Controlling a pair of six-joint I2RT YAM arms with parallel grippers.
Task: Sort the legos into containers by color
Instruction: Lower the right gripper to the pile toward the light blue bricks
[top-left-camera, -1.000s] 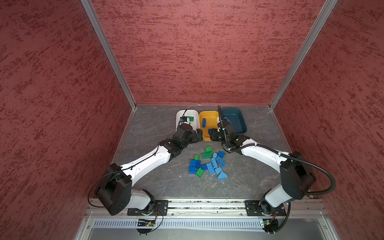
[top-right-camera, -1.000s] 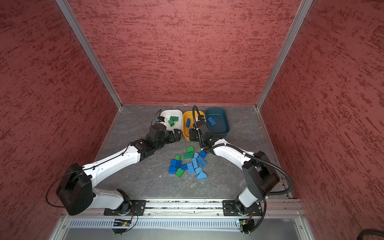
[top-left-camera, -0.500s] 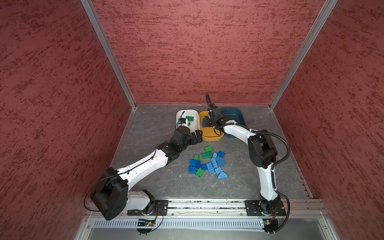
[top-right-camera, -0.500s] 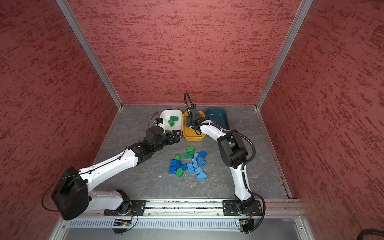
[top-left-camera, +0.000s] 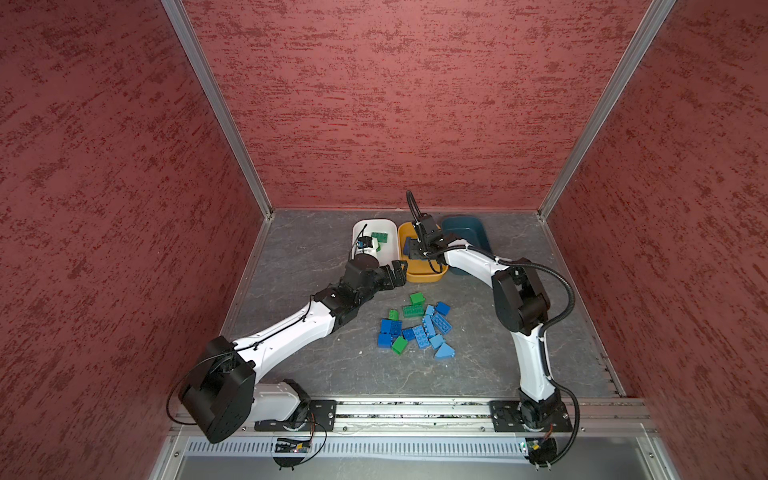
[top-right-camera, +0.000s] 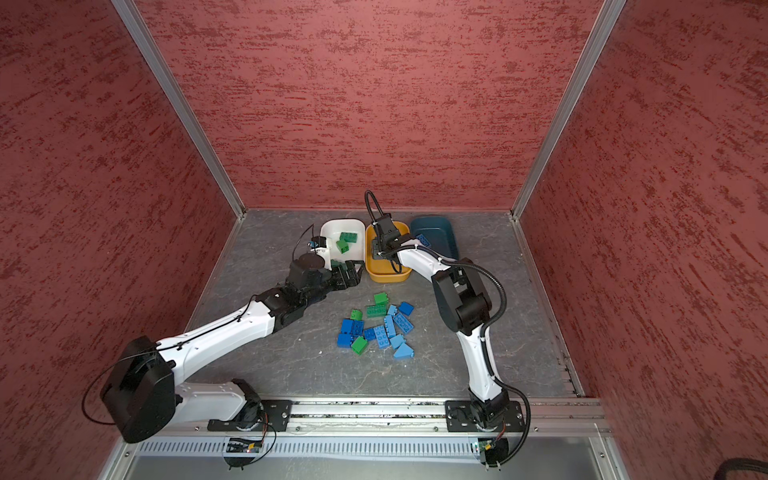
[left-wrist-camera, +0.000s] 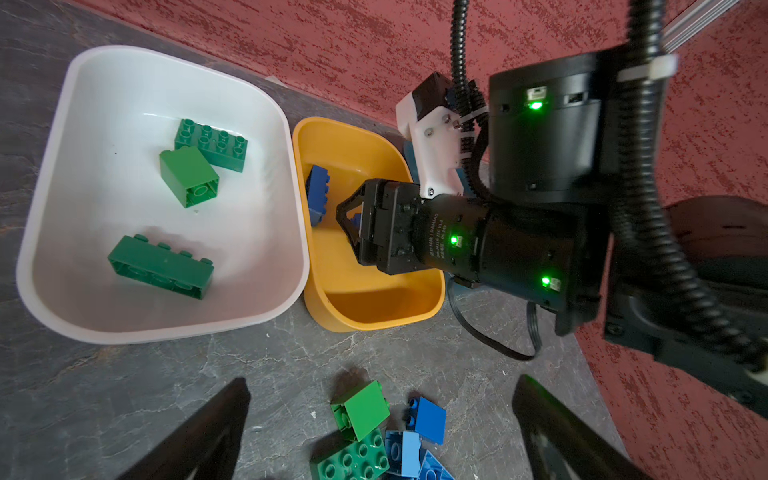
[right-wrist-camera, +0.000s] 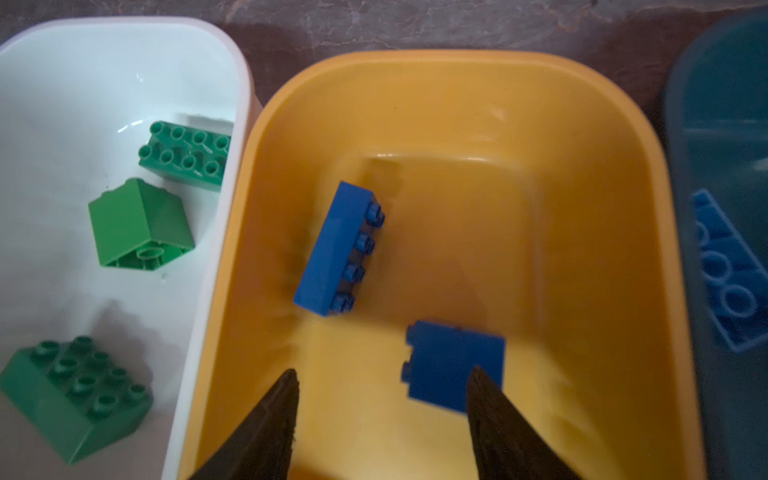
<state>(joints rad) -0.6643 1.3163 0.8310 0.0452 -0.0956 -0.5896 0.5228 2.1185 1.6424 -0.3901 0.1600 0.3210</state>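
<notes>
We are at the drop: right end effector (right-wrist-camera: 384, 374) part-open over the yellow tub (right-wrist-camera: 415, 62), dark blue brick (right-wrist-camera: 455, 365) loose inside; left end effector (top-left-camera: 398, 272) wide, empty; next we should reach for the near pile (top-left-camera: 415, 328).

Red textured walls (top-left-camera: 374, 104) enclose a grey, veined floor (top-left-camera: 307, 253).

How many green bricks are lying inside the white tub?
3. A studs-up long brick sits toward the back wall, a square brick on its side lies beside it, and a second long brick lies nearer the robot, all in the white tub. None seems hidden.
</notes>
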